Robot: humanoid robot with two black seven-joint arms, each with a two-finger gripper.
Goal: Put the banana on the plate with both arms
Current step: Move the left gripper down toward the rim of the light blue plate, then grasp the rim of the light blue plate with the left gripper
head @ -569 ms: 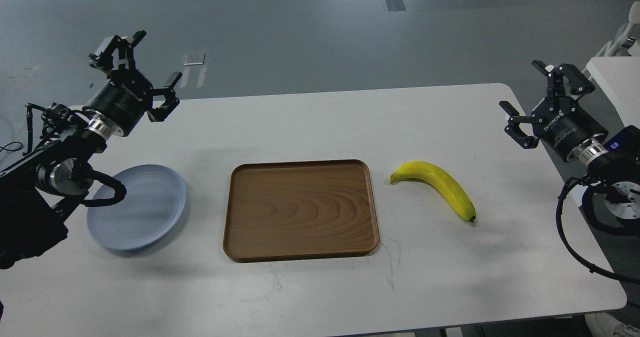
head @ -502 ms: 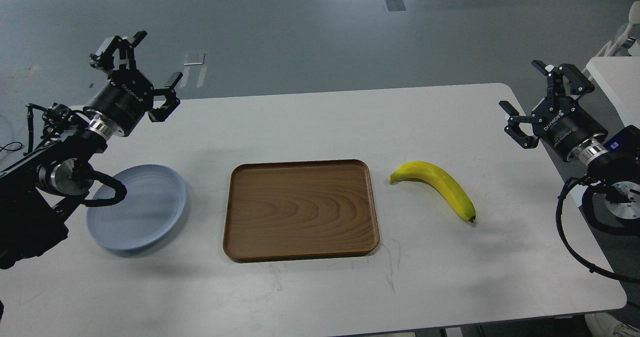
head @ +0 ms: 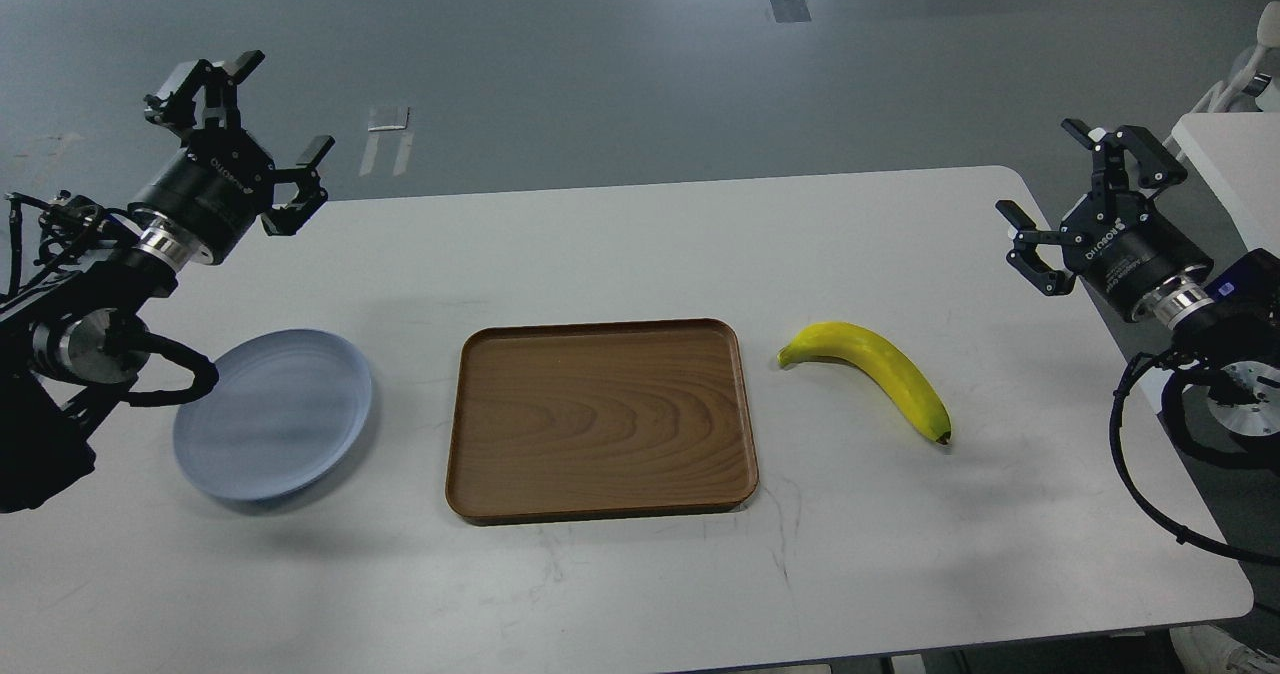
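The yellow banana (head: pixel 878 369) lies on the white table (head: pixel 640 594), right of the brown tray, stem end toward the tray and dark tip toward me. The pale blue-grey plate (head: pixel 273 414) lies at the left of the table and holds nothing. My left gripper (head: pixel 252 119) is open and empty, raised above the table's far left corner, well behind the plate. My right gripper (head: pixel 1065 199) is open and empty, raised near the table's right edge, behind and right of the banana.
A rectangular brown wooden tray (head: pixel 600 419) lies in the middle of the table between plate and banana. The corner of another white table (head: pixel 1225 159) stands beyond the right edge. Grey floor lies behind the table.
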